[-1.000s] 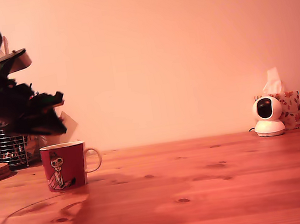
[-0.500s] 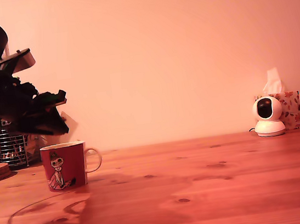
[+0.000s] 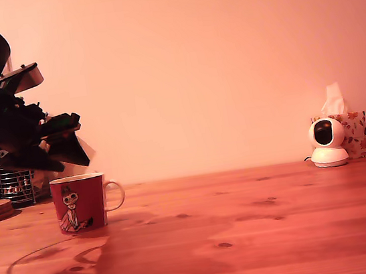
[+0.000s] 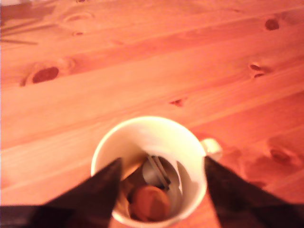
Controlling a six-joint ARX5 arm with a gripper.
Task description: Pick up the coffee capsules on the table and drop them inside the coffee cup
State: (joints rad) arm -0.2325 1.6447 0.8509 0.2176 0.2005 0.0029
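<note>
Wire mesh holder (image 3: 17, 184) at the exterior view's far left, behind the arm. Gripper (image 3: 75, 141) poised just above the coffee cup (image 3: 78, 203), not touching it; in the wrist view its jaws stand spread apart with nothing between them, one to each side of the pale rim (image 4: 142, 126). Coffee capsule (image 4: 151, 202), brown, lying inside the cup at the bottom. Table (image 3: 250, 236), pine, knotted. White camera (image 3: 327, 141) and tissue box (image 3: 355, 134) at far right.

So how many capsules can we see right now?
2, both inside the cup: one brown round capsule on the bottom, one greyer capsule against it, less certain. None on the table in either view. The jaws cover part of the cup floor; more may hide.
</note>
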